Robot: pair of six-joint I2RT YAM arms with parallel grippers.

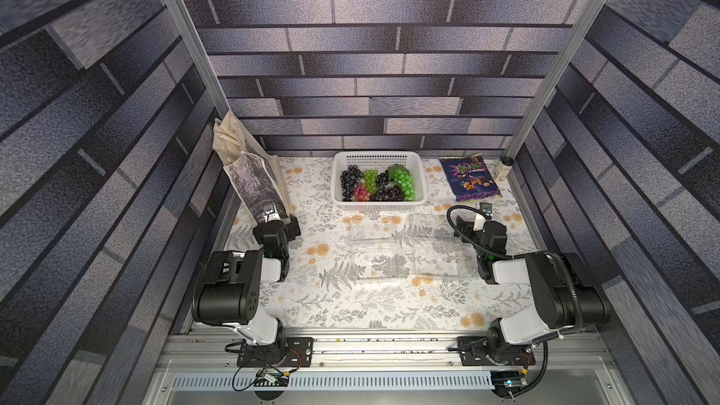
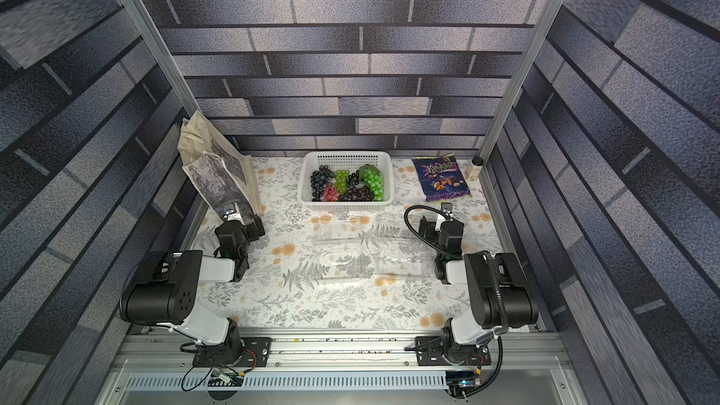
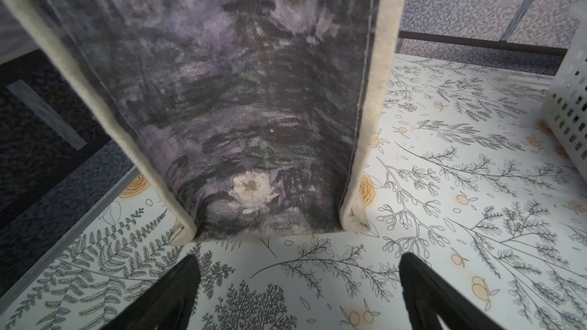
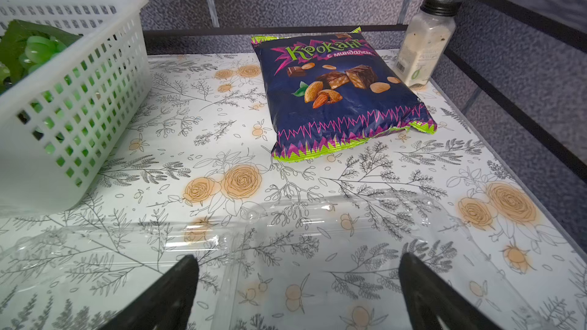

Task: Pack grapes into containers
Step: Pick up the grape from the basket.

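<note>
Grapes (image 1: 374, 185), glossy multicoloured bunches, sitting unpacked in white perforated plastic basket (image 1: 377, 155).
Clear plastic clamshell containers (image 1: 372, 262) waiting empty; I'm seeing left gripper (image 3: 300, 258), right gripper (image 4: 298, 258) agape.

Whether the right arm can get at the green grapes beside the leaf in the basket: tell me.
Probably yes. The right tool is open and empty, the white basket is open-topped, and the green grapes lie on its side nearest that arm. Only low clear containers lie between.

Overhead stereo pair, low wrist views
</note>
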